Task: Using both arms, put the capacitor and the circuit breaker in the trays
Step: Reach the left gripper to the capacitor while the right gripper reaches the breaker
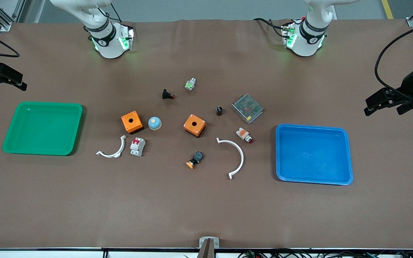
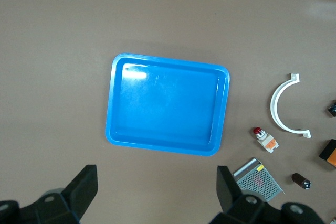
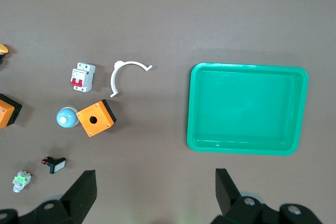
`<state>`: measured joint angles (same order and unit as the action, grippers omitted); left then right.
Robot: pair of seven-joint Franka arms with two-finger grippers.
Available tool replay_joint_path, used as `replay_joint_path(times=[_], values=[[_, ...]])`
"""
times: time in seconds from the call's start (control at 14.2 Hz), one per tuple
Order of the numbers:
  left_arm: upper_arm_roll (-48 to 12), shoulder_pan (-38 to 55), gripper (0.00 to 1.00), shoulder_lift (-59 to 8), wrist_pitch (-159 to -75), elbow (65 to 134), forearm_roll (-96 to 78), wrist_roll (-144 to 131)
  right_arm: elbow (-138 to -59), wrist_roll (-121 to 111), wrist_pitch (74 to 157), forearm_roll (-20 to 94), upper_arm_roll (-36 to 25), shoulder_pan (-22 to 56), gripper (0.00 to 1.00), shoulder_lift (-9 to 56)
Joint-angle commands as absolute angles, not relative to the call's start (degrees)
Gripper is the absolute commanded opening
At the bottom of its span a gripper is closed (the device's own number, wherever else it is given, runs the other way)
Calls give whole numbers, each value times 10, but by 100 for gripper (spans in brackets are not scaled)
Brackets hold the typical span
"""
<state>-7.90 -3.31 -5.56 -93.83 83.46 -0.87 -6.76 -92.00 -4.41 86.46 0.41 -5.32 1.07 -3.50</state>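
Observation:
The capacitor (image 1: 219, 110), a tiny black upright cylinder, stands mid-table beside the silver mesh box; it also shows in the left wrist view (image 2: 301, 180). The circuit breaker (image 1: 137, 146), light grey with a red lever, lies nearer the front camera than an orange box; it also shows in the right wrist view (image 3: 83, 76). My left gripper (image 1: 385, 104) hangs high, open and empty, at the left arm's end of the table by the blue tray (image 2: 157, 187). My right gripper (image 1: 4, 84) hangs high, open and empty, at the right arm's end by the green tray (image 3: 156, 190).
A green tray (image 1: 42, 128) and a blue tray (image 1: 314, 154) sit at the table's two ends. Between them lie two orange boxes (image 1: 132, 122) (image 1: 194, 125), a silver mesh box (image 1: 247, 108), two white curved pieces (image 1: 236, 157) (image 1: 113, 150), a blue dome (image 1: 154, 123) and small push-button parts.

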Motion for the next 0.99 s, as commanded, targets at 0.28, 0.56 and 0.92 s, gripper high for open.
replay_joint_path(times=[0.28,0.56,0.92], values=[[-81,-38,100,-53,-939,832,-19,-65,-927,-49,860,-10,-54,9,100,-46],[-78,-36,100,-54,-880,839,-62,-73,-926,-49,860,-9,-54,8,100,-46],[-96,20,100,-54,-850,894,-120,-127,-925,-42,858,-9,-54,8,100,-46]])
